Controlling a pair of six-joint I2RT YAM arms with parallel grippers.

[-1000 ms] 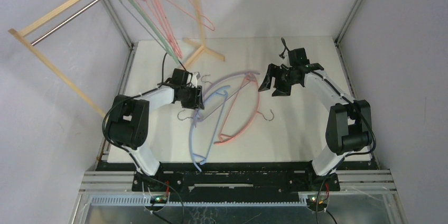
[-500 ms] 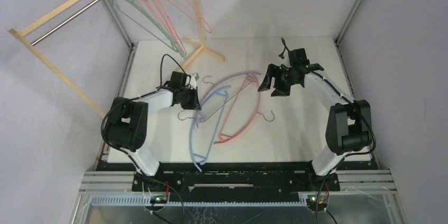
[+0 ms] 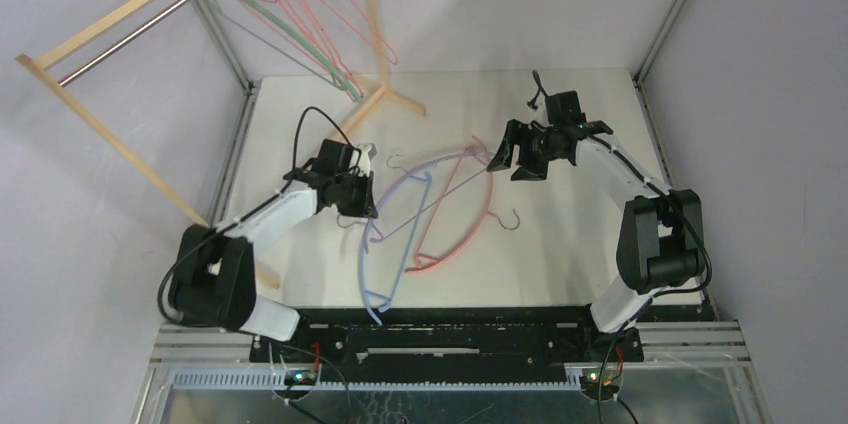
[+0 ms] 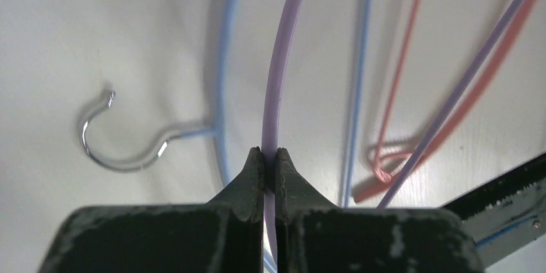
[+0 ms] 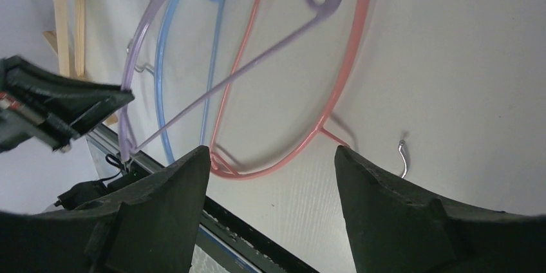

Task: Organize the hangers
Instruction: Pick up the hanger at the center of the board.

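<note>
Left claw (image 4: 270, 157) is clamped shut on the curved arm of the lilac hanger (image 4: 283, 60), which is pinched between both tips. We judge the grip sits there because that arm is the outer edge of the pile, reachable without hitting the blue hanger (image 4: 221, 73) just beside it. Right claw (image 3: 510, 162) is spread wide and holds nothing. It hovers over the far end of the pile near the pink hanger (image 3: 478, 226), maybe ready to steady things, but that's our guess only.

Task's things: lilac, blue and pink lie overlapped mid-tabletop (image 3: 570, 244). A green hanger (image 3: 300, 42) and pink-red wire hangers (image 3: 312, 4) hang on the metal rod (image 3: 140, 26) of the wooden rack (image 3: 130, 4) at back left. So we read the step in hand as pulling lilac out of the tangle for the rod.

Views: both wrists show the pinch itself and the blue one's metal hook (image 4: 119, 150) flat on the tabletop; the top view hides the tips under the wrist. The right wrist shows lilac's straight bar crossing the pink frame, so it may snag or drag. Only the top view shows the rack's rod. We can't tell whether lilac is off the tabletop.
</note>
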